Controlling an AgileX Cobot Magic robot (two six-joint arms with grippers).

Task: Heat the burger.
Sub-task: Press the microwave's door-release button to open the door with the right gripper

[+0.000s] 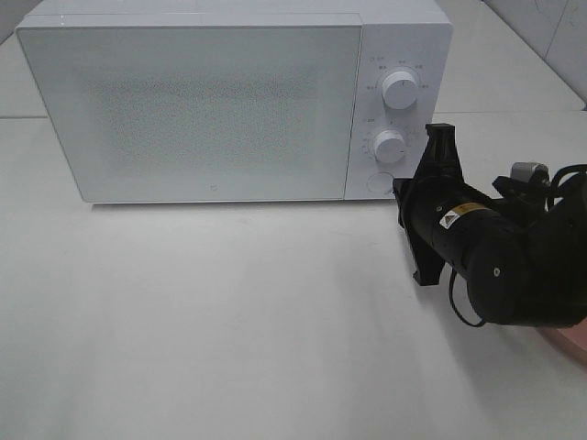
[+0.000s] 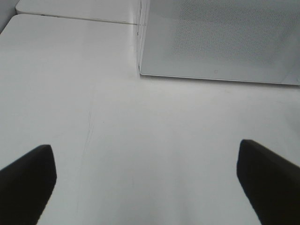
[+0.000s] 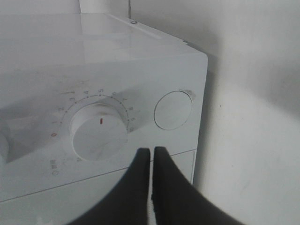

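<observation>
Much open table (image 1: 229,321) before microwave (image 1: 202,101); right jaws by dial (image 3: 99,132).

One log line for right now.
microwave door: closed | right gripper: shut, near lower dial | left gripper: open, above table | burger: not visible

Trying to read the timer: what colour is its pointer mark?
Red mark; best in right wrist view.
</observation>
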